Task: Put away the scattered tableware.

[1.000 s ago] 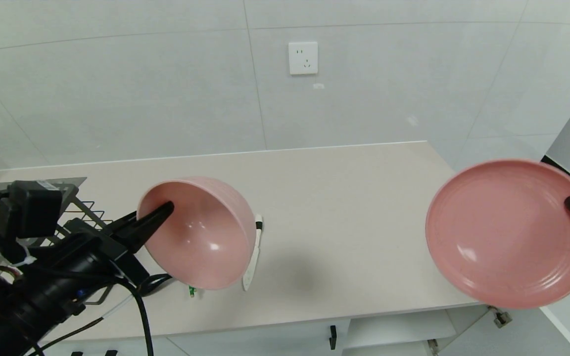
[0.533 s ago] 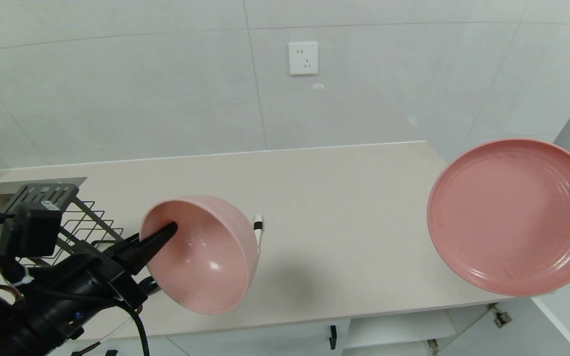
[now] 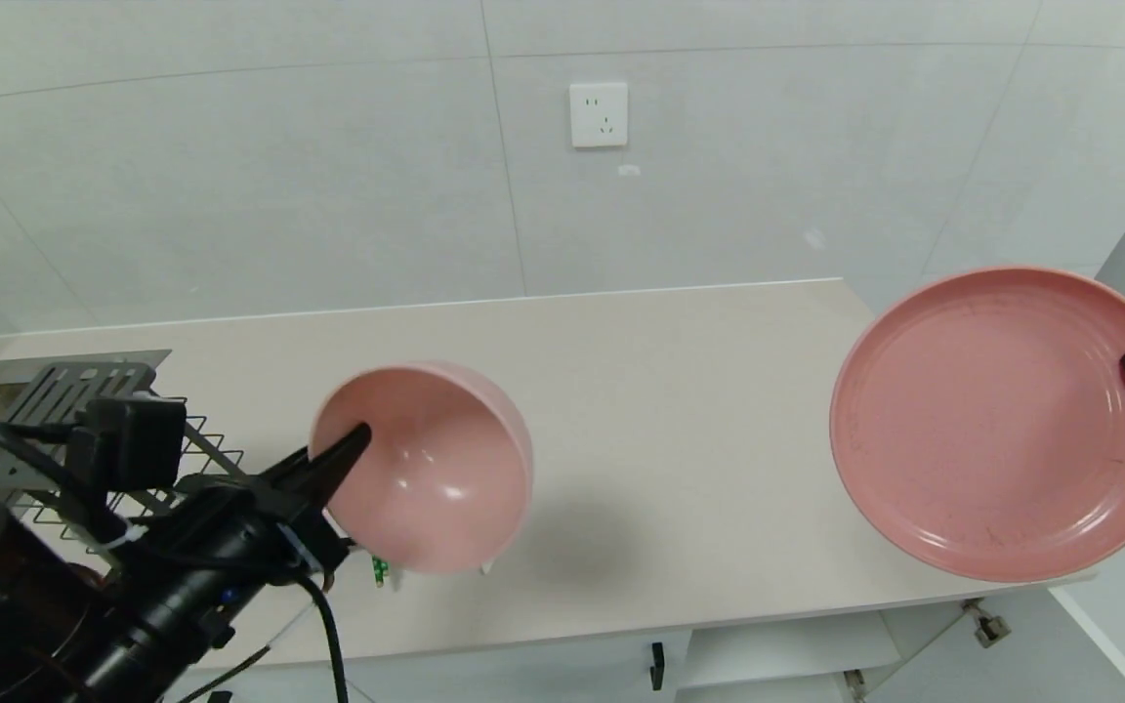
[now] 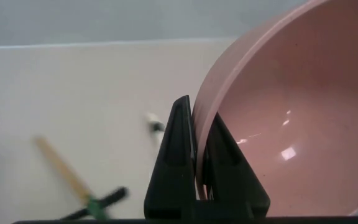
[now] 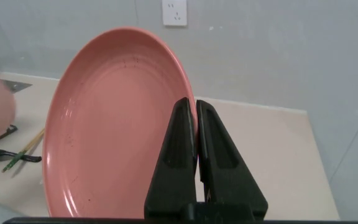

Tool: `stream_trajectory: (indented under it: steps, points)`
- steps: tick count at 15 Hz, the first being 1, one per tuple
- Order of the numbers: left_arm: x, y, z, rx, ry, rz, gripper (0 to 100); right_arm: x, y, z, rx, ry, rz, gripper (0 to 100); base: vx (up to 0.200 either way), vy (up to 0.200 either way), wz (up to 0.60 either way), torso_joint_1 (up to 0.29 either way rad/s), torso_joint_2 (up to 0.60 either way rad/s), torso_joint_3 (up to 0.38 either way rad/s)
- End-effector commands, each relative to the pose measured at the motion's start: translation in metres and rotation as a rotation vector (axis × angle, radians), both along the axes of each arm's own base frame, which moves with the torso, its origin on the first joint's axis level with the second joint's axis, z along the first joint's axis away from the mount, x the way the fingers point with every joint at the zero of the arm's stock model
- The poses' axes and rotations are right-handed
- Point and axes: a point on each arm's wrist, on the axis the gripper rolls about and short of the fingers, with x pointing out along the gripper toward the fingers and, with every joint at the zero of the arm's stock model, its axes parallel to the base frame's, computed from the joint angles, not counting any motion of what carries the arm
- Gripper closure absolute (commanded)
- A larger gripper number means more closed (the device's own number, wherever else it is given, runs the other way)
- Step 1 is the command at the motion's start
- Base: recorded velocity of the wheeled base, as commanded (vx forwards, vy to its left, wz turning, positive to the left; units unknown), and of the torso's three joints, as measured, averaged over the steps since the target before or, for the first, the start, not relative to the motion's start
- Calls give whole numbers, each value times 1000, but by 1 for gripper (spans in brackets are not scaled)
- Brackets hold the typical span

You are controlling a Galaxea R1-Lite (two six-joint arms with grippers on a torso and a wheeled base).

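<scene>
While the plate [image 3: 992, 420] barely moves, the bowl [image 3: 436, 469] has shifted rightward.

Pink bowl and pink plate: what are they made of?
The round pink bowl looks like melamine or similar plastic, smooth, semi-glossy: small bright highlights inside. The flat round pink plate seems the same, duller, with moulded concentric rings near its rim. Glazed ceramic cannot be ruled out.

My left tool [image 4: 197, 118] and right tool [image 5: 192, 109] are plain black. The bowl [image 3: 436, 469] and the plate [image 3: 992, 420] are the same soft pink, and the plate has faint rings near its rim. The bench [image 3: 680, 391] is pale beige, the tiled wall [image 3: 230, 176] light grey, the socket [image 3: 599, 114] white, the rack [image 3: 55, 391] dark grey, and the chopsticks [image 4: 61, 174] tan with green at one end.
</scene>
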Motion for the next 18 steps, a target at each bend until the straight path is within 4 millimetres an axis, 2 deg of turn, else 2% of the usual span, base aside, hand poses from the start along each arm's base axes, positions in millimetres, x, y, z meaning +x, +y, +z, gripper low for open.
stream_trajectory:
  steps: [1,2,3,6,9,13,18]
  points:
    - [15,-21,10,-13,-51,30,100,2,2,1,-9,-12,9,100,0,0,0,0,0,0]
    - [14,-22,13,-17,-61,21,100,2,2,1,-9,-12,9,100,0,0,0,0,0,0]
    - [9,-33,20,-17,-96,-28,100,4,2,1,-10,-9,9,100,0,0,0,0,0,0]
    - [12,-38,15,46,-97,-33,100,8,3,1,-9,-20,8,100,0,0,0,0,0,0]
    - [4,-51,25,20,-139,-99,100,10,3,-1,-10,-15,9,100,0,0,0,0,0,0]
    - [-6,-56,23,31,-131,-142,100,9,3,-1,-9,-23,8,100,-200,0,0,2,0,0]
    - [-18,-47,25,43,-148,-138,100,9,3,-1,-9,-23,8,100,-200,0,0,1,2,5]
